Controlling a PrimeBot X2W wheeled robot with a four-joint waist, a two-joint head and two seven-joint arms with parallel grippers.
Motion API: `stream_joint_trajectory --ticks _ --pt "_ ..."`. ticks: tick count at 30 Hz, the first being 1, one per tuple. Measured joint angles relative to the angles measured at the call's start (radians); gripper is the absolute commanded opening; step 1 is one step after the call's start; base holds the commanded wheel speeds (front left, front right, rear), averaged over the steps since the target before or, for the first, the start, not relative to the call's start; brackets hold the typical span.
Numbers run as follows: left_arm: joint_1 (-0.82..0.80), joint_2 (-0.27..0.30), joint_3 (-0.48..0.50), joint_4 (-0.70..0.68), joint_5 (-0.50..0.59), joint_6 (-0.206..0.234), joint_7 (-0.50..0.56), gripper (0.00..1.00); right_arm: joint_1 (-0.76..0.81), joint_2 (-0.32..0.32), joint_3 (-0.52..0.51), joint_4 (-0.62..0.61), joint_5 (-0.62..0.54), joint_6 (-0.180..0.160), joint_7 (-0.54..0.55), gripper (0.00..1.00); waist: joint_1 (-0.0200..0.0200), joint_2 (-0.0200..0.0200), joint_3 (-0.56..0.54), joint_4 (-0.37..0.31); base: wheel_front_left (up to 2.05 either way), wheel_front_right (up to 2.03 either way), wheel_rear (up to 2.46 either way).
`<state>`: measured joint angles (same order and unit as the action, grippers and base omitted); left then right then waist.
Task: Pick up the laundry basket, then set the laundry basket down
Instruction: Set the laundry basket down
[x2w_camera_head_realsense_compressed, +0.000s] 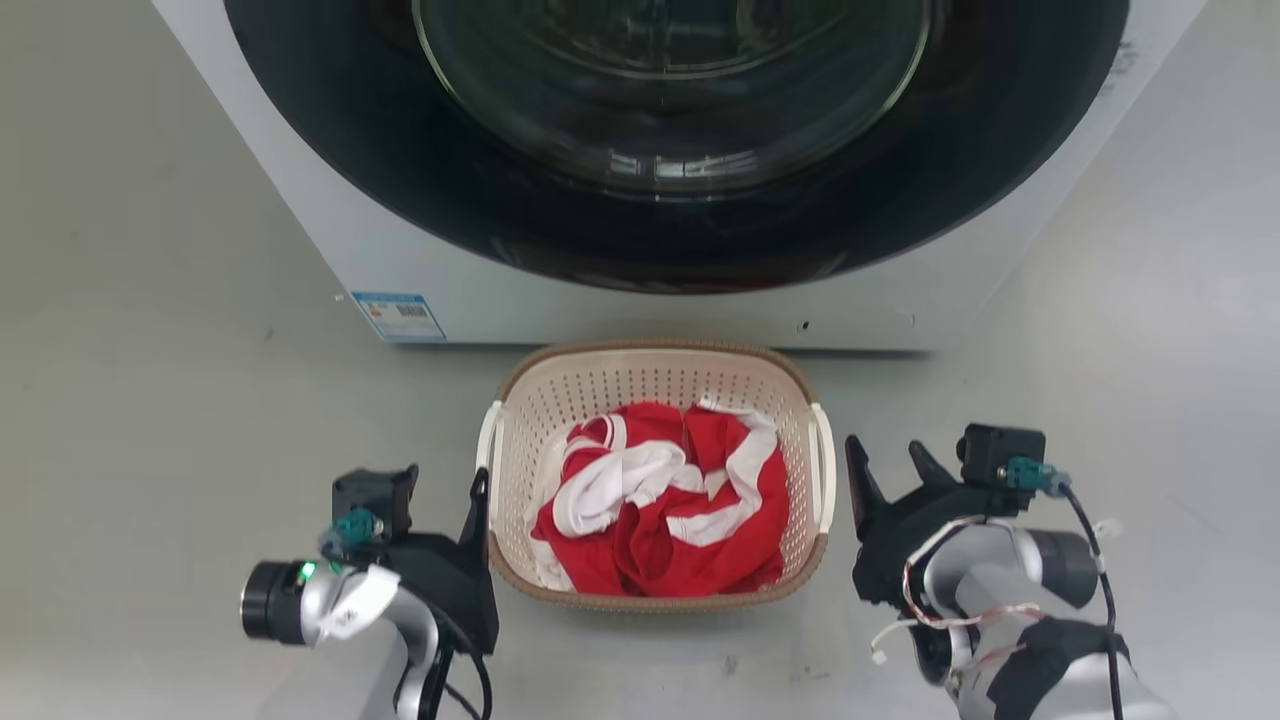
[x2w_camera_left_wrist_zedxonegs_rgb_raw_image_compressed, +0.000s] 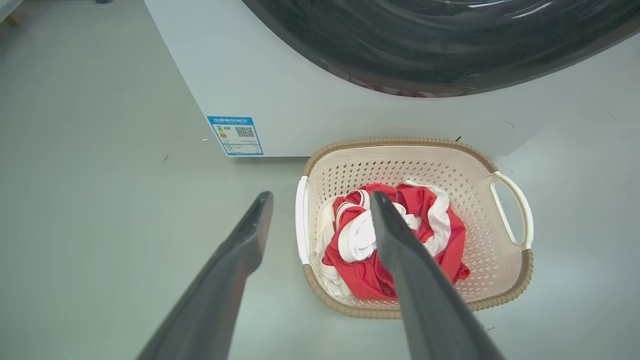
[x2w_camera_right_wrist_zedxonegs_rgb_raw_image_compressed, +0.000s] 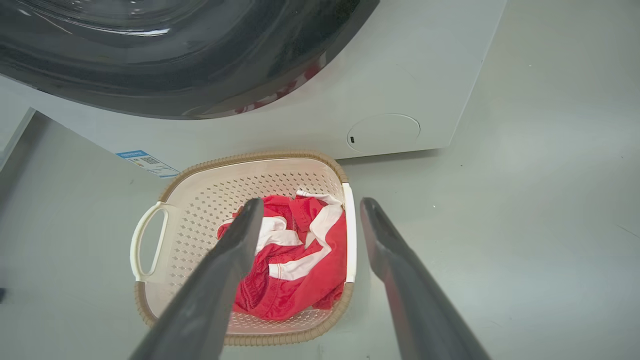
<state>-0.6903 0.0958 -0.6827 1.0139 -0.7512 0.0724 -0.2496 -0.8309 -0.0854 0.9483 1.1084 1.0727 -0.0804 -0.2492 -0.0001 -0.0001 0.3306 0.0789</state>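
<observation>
The laundry basket (x2w_camera_head_realsense_compressed: 640, 385) stands on the floor just in front of the washing machine. It is cream and perforated, with a brown rim, and holds a crumpled red and white garment (x2w_camera_head_realsense_compressed: 660, 500). My left gripper (x2w_camera_head_realsense_compressed: 478, 490) hangs open beside the basket's left handle (x2w_camera_head_realsense_compressed: 488, 440). In the left wrist view that handle (x2w_camera_left_wrist_zedxonegs_rgb_raw_image_compressed: 301, 220) lies between the spread fingers of this gripper (x2w_camera_left_wrist_zedxonegs_rgb_raw_image_compressed: 321, 196). My right gripper (x2w_camera_head_realsense_compressed: 884, 445) is open just right of the right handle (x2w_camera_head_realsense_compressed: 822, 460). In the right wrist view that gripper (x2w_camera_right_wrist_zedxonegs_rgb_raw_image_compressed: 311, 201) straddles the handle (x2w_camera_right_wrist_zedxonegs_rgb_raw_image_compressed: 350, 230). Neither gripper holds anything.
The white washing machine (x2w_camera_head_realsense_compressed: 600, 300), with its dark round door (x2w_camera_head_realsense_compressed: 680, 120) closed, stands right behind the basket. A blue label (x2w_camera_head_realsense_compressed: 398, 315) sits at its lower left corner. Grey floor (x2w_camera_head_realsense_compressed: 150, 350) stretches to both sides.
</observation>
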Motion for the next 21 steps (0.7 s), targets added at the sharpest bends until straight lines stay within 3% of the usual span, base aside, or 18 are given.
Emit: stream_joint_trajectory --ticks 21 --pt "0.466 0.08 0.117 -0.368 0.138 0.05 0.0 1.0 0.394 -0.045 -0.146 -0.306 -0.176 -0.035 0.0 1.0 0.0 0.0 -0.284 0.002 0.0 0.0 0.0"
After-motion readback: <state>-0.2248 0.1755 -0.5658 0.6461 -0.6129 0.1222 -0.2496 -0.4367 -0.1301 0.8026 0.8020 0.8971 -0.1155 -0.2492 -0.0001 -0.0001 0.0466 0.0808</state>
